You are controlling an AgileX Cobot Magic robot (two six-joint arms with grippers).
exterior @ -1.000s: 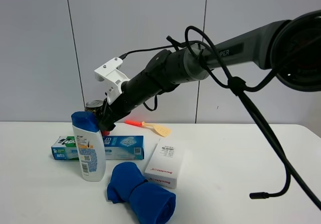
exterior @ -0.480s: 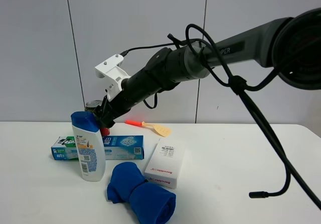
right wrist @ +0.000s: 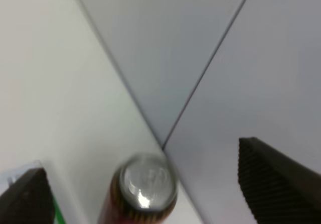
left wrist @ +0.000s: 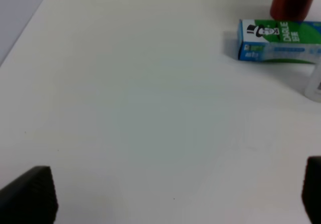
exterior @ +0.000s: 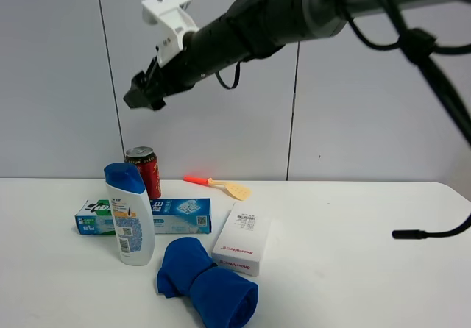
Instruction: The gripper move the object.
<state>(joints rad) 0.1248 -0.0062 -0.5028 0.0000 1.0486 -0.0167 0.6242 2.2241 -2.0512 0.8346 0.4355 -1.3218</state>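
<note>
A black sleeved arm (exterior: 280, 12) reaches in from the upper right of the frame, carrying a white bracket (exterior: 171, 12). Its end effector (exterior: 142, 94) hangs high in the upper left, well above the bench (exterior: 353, 254); whether it is parted cannot be told from here. Directly below it stands a red can (exterior: 145, 170). In front of the can the blue-and-green toothpaste carton (exterior: 182, 216) lies flat, its middle hidden by an upright white shampoo bottle (exterior: 130, 221) with a blue cap. A rumpled blue cloth (exterior: 206, 280) sits at the lower centre, touching a white flat box (exterior: 243, 238). An orange spatula (exterior: 217, 185) lies behind, near the grey wall.
</note>
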